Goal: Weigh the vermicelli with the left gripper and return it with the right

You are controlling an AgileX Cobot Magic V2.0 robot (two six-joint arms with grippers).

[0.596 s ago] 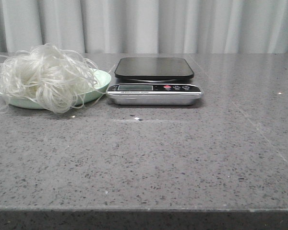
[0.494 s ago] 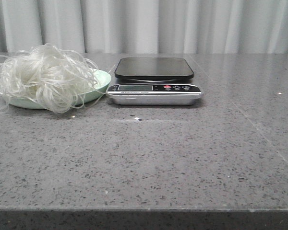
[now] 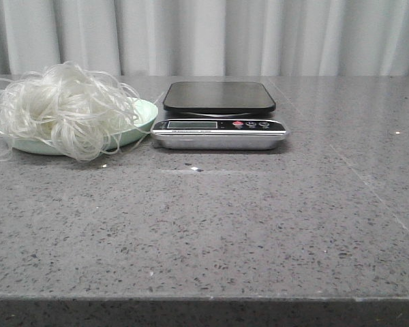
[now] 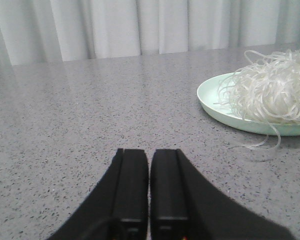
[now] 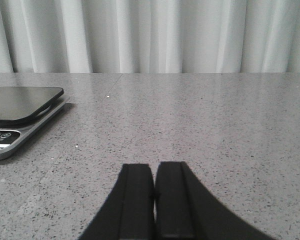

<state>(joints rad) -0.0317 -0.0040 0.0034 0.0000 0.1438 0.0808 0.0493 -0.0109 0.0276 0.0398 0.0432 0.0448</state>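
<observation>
Pale curtains (image 3: 218, 34) hung behind the speckled grey surface (image 3: 211, 225). Vermicelli (image 3: 58, 109) sat heaped on a green plate (image 3: 144, 116) just beside the scale (image 3: 218, 116). My left claw (image 4: 149, 165) and right claw (image 5: 154, 177) were both pressed closed, empty.

vermicelli (image 4: 272, 95): cut off at right edge of left wrist view
plate (image 3: 138, 127): mostly hidden under the strands, front view
scale (image 5: 21, 115): cropped at left edge, right wrist view
scale display (image 3: 193, 125): reading too small to tell
</observation>
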